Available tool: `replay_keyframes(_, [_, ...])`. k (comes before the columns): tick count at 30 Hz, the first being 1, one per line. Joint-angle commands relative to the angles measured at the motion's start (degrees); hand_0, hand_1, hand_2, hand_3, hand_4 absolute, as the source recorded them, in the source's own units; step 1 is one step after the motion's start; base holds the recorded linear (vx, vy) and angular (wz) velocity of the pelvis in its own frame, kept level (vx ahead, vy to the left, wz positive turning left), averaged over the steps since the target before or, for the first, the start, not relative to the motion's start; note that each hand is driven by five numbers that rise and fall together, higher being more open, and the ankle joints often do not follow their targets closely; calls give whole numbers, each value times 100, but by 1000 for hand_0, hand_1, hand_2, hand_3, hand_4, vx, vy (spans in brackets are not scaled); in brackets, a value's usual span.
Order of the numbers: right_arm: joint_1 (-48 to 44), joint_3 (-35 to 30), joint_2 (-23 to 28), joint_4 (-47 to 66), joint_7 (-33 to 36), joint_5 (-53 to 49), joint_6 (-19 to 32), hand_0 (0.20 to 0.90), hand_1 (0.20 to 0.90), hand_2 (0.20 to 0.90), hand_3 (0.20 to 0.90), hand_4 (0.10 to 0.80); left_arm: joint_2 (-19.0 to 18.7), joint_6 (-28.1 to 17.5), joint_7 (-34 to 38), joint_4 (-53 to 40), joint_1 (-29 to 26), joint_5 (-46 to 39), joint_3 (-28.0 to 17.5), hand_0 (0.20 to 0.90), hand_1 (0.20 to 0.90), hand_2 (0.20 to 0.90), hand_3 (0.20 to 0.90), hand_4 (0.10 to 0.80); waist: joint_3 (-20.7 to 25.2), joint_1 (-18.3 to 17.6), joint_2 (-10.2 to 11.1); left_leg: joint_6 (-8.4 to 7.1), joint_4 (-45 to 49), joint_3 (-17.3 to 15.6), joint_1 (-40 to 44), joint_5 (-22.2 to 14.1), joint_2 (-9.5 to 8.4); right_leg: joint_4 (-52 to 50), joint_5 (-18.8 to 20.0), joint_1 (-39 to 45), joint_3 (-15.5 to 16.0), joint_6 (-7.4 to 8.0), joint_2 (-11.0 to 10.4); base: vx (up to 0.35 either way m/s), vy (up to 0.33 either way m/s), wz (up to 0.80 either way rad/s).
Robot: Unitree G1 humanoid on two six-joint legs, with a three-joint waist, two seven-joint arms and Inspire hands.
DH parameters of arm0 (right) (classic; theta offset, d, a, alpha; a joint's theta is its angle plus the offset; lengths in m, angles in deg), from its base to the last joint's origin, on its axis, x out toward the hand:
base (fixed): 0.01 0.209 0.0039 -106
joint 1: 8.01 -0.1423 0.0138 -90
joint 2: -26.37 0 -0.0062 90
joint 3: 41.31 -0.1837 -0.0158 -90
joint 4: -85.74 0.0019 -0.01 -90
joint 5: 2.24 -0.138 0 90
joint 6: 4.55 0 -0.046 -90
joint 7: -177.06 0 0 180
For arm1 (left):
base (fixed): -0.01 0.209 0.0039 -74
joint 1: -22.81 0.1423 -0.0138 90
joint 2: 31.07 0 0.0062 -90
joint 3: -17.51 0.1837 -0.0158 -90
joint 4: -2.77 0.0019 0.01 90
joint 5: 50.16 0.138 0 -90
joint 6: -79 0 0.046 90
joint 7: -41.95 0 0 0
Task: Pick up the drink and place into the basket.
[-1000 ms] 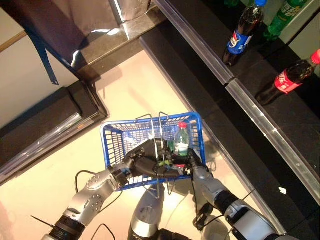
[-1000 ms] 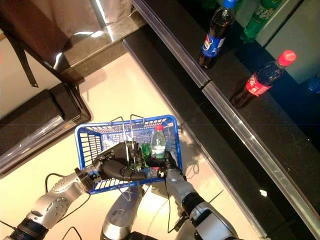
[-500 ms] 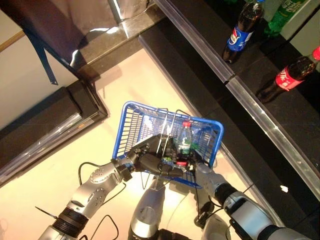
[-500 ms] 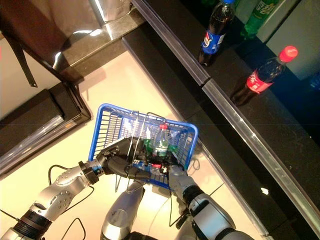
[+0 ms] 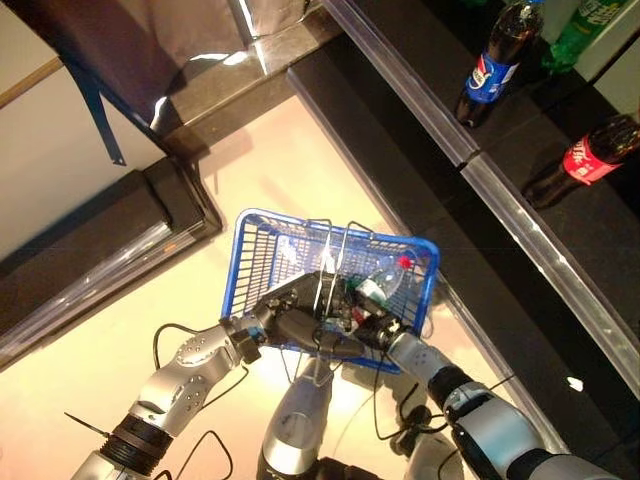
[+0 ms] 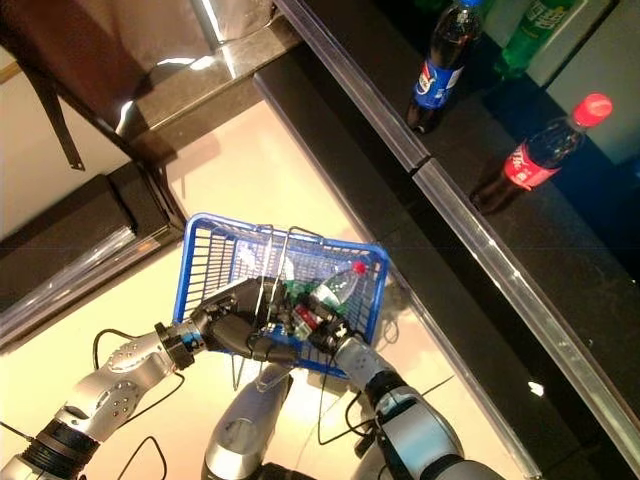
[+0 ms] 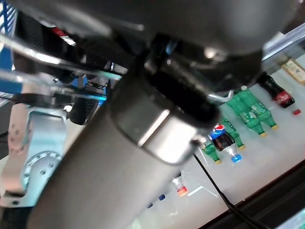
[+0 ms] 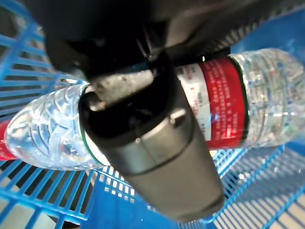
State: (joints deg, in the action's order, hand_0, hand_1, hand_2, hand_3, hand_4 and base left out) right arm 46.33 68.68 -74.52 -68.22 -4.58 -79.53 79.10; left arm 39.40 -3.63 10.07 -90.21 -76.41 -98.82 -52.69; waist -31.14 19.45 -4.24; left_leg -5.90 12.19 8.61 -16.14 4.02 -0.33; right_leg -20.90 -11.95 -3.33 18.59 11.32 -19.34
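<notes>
In the left eye view, a blue wire basket (image 5: 262, 262) with an open lattice of thin plastic bars and two thin metal handles (image 5: 327, 262) is seen above a pale, glossy floor (image 5: 290, 160). The left robot hand (image 5: 300, 322) is curled round the handles at the near rim. A clear ribbed plastic bottle (image 5: 378, 287) with a red cap lies tilted inside the basket, against the right wall, cap toward the far right corner. The right robot hand (image 5: 375, 326) is wrapped about the bottle's lower part at the near right corner. Open lattice is left in the far left half of the basket. A dark stepped ledge with a bright metal strip (image 5: 520, 225) runs diagonally just beside the basket's right side.

In the right eye view, a dark shelf (image 6: 560, 250) is shown past the metal strip, carrying a dark cola bottle with a blue label (image 6: 440, 70), another with a red label and cap (image 6: 540, 155) and a green bottle (image 6: 535, 30), all well apart from the basket.

In the left wrist view, mostly a big grey finger of the left hand is shown; the thin metal handles cross the upper corner.

In the right wrist view, the bottle, with its red label and rippled clear body, is seen lying over the blue bars, and a dark finger (image 8: 152, 148) is curled across its middle.
</notes>
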Motion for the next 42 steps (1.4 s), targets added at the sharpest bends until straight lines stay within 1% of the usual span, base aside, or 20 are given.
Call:
replay_keyframes(1, [-790,-232,-104,288,-218,-693,197,900,900,900,900,800,555,-1285,-1040,-2608,-944,-1245,-754,300,300,300,200,100,163,-21,-374,340,493,145,-61,-226,-82,-63,893,-330,-131,-637,38,0,15,3])
replay_keyframes(4, [-856,-265,-67,340,-230,-793,192,900,900,900,900,800,524,-1306,-1065,-2611,-912,-1268,-754,300,300,300,200,100,161,-15,-386,346,493,141,-61,-224,-90,-71,905,-348,-132,-642,30,0,0,0])
replay_keyframes(7, [-949,-218,-34,384,-287,-672,169,900,900,900,900,800,518,-1331,-1061,-2611,-898,-1274,-740,300,300,300,200,100,161,-9,-397,357,483,127,-55,-225,-111,-72,912,-363,-132,-638,8,0,0,0])
replay_keyframes(11, [-982,-3,4,541,-465,-458,211,900,900,900,900,800,487,-1346,-1021,-2616,-902,-1325,-712,300,300,300,200,100,156,-1,-383,369,493,99,-64,-248,-129,-117,901,-408,-135,-624,-21,-4,8,0])
replay_keyframes(16, [-887,163,75,719,-667,-350,184,900,900,900,900,800,488,-1406,-989,-2570,-887,-1325,-693,300,300,300,200,100,175,-18,-347,380,410,58,-71,-171,-112,-50,967,-421,-120,-602,-6,0,0,0])
replay_keyframes(18, [-839,173,87,780,-732,-371,202,900,900,900,900,800,490,-1402,-987,-2571,-859,-1332,-703,300,300,300,200,100,162,-21,-333,383,437,43,-61,-205,-111,-88,932,-419,-118,-601,-13,0,0,0])
replay_keyframes(22, [-673,214,141,1140,-796,-403,294,900,900,900,900,800,478,-1448,-973,-2533,-781,-1351,-740,300,300,300,200,100,173,-60,-296,381,390,14,-76,-151,-67,-58,976,-454,-108,-599,24,-27,8,0])
replay_keyframes(24, [-575,258,162,1298,-838,-345,351,900,900,900,900,800,477,-1482,-962,-2490,-728,-1338,-761,300,300,300,200,100,164,-83,-278,375,406,-9,-62,-179,-53,-86,943,-454,-117,-596,25,0,0,0])
replay_keyframes(25, [-359,381,165,1715,-813,-256,446,900,900,900,900,800,525,-1557,-893,-2442,-616,-1129,-764,300,300,300,200,100,169,-130,-244,371,402,-36,-45,-175,-29,-90,939,-456,-137,-597,42,0,0,0])
replay_keyframes(28, [-147,531,222,2163,-784,-110,538,900,900,900,900,800,517,-1645,-809,-2375,-548,-1001,-762,300,300,300,200,100,175,-184,-209,361,372,-59,-34,-156,-4,-70,950,-465,-152,-595,61,-6,10,0])
replay_keyframes(29, [139,696,274,2746,-692,6,646,900,900,900,900,800,545,-1683,-690,-2291,-448,-982,-774,300,300,300,200,100,178,-250,-166,358,350,-94,-20,-145,26,-63,952,-478,-177,-591,84,0,0,0])
replay_keyframes(33, [866,857,370,3790,-681,309,822,900,900,900,900,800,591,-1902,-464,-2029,-173,-854,-811,300,300,300,200,100,234,-401,-46,360,264,-173,35,-121,117,31,990,-480,-241,-572,154,-31,0,-5])
replay_keyframes(35, [1324,821,491,4236,-814,503,787,900,900,900,900,800,613,-2042,-346,-1863,58,-871,-885,300,300,300,200,100,305,-520,23,366,180,-240,82,-72,202,115,1021,-487,-299,-561,225,-30,2,-21])
replay_keyframes(37, [1480,796,545,4384,-876,538,741,900,900,900,900,800,614,-2088,-302,-1832,140,-878,-910,300,300,300,200,100,331,-563,42,361,158,-271,105,-66,235,139,1021,-485,-315,-557,246,-21,12,-26])
replay_keyframes(39, [2040,662,733,4971,-1080,671,574,900,900,900,900,800,678,-2236,-133,-1672,443,-933,-998,300,300,300,200,100,414,-735,111,347,59,-373,231,-41,345,239,1025,-430,-404,-555,303,-23,24,-18])
replay_keyframes(42, [2472,568,951,5404,-1251,854,468,900,900,900,900,800,714,-2378,89,-1491,678,-906,-1058,300,300,300,200,100,554,-885,181,319,-69,-458,370,-9,436,386,1053,-347,-490,-550,356,-2,8,-27])
